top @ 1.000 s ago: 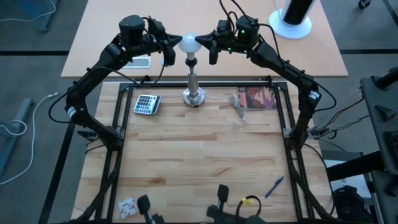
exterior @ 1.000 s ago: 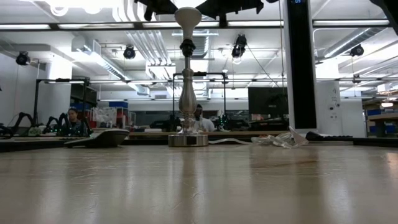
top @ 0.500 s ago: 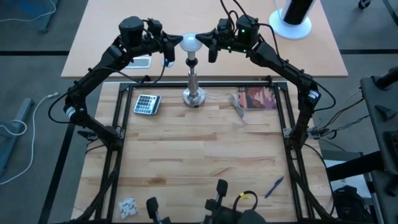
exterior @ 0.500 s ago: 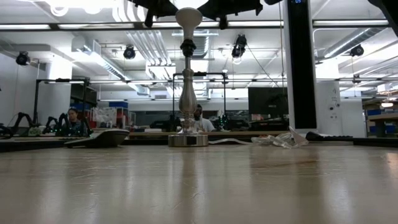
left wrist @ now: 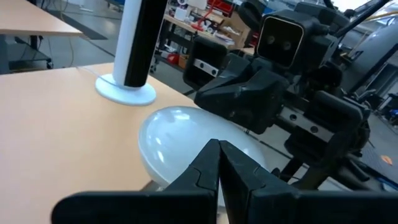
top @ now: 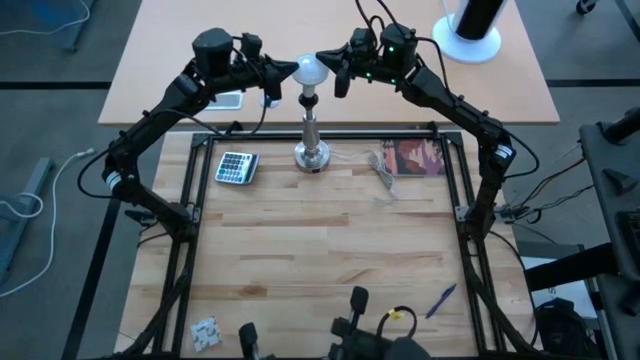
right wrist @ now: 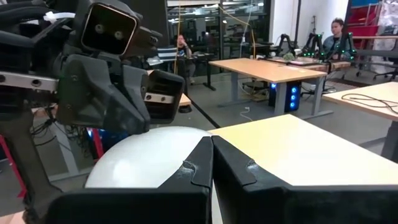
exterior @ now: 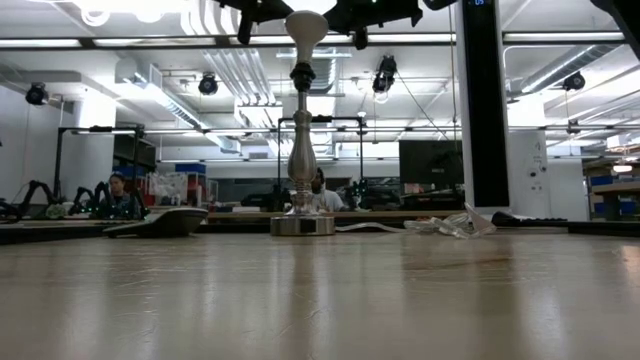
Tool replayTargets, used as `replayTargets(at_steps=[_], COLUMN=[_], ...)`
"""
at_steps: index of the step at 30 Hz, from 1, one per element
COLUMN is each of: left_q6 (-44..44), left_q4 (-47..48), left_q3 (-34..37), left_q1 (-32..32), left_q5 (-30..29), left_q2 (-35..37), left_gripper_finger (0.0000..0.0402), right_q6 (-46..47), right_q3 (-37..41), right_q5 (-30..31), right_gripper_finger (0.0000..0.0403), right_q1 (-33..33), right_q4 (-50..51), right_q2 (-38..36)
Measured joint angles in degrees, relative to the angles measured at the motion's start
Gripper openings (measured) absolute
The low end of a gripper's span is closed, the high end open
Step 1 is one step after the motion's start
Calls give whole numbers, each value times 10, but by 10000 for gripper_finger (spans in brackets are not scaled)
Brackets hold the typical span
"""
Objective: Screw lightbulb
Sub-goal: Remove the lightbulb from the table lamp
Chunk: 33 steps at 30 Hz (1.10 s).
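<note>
The white frosted lightbulb (top: 309, 70) sits by its screw base in the black socket on top of the silver stand (top: 311, 125), near the table's far edge. In the low view the lightbulb (exterior: 306, 25) leans a little toward the right. My left gripper (top: 291, 70) is shut and comes level at the bulb's left side. My right gripper (top: 325, 62) is shut and comes level at its right side. The two grippers face each other across the glass. My left gripper lays its shut fingertips (left wrist: 218, 149) against the left side of the bulb's glass dome (left wrist: 174, 134), level, from the table's left. My right gripper lays its shut fingertips (right wrist: 211, 146) against the right side of the dome (right wrist: 143, 155), level, from the table's right. The bulb stays in the socket.
A calculator (top: 237, 166) lies left of the stand's base. A reddish book (top: 415, 157) and crumpled clear wrap (top: 385, 165) lie to its right. A white cylinder on a round base (top: 470, 30) stands on the far desk. A blue pen (top: 441, 298) lies near the front.
The bulb's top has tipped slightly toward the table's right while its base stays in the socket. My left gripper has rolled about its own pointing line, with its shut tips still at the glass.
</note>
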<state>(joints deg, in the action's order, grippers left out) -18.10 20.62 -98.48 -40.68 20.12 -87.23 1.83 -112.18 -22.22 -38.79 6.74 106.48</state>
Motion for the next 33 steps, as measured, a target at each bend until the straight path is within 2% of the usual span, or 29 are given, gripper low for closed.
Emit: replayTargets(at_steps=[12,20,27,33], left_q6=[33,87,189,192], left_q4=[-15,-22,-21,-28], left_q3=[2,1,17,41], left_q1=[-9,-13,-17,-21], left_q5=[-20,-28,-29,-25], left_q2=[26,38,39,41], left_gripper_finger=[0,0,0,0], right_q6=[-5,-11,10,7], right_q3=[-37,-80,-58,-31], right_q5=[6,-7,-37,-37], right_gripper_finger=[0,0,0,0], right_q1=[-1,0,3,3], right_q4=[20,88,101,73], right_q2=[-15,-21,-21,-23])
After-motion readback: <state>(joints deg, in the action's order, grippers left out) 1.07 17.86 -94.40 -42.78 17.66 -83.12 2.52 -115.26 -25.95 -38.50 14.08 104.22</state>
